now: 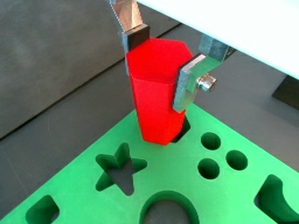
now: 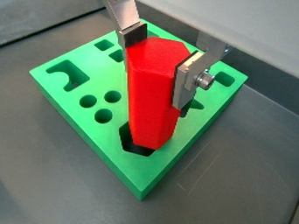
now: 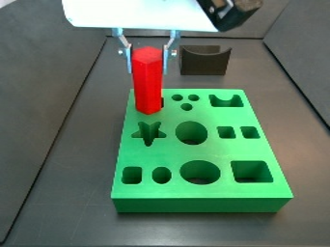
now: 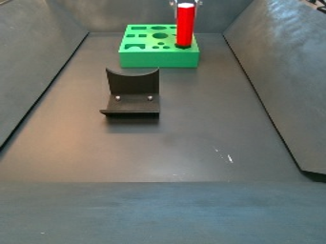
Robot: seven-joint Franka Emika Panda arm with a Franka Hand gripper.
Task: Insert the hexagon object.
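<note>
Gripping red hexagon bar (image 2: pixel 155 92) near its top, our gripper (image 2: pixel 158 54) has silver fingers (image 1: pixel 194 80) closed on opposite sides. Bar upright, long axis vertical, hanging straight below gripper. Its lower end hovers just above and beside corner hole of green board (image 3: pixel 206 188) beneath gripper. Fixture (image 4: pixel 130 93) stands on floor, well apart from gripper.

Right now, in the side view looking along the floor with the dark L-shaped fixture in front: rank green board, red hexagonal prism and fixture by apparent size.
1. Green board with shaped holes and dark L-shaped fixture: about alike; the fixture is nearer the camera, so unranked.
2. Red hexagonal prism, smallest, hovering over the board with the gripper above.
</note>
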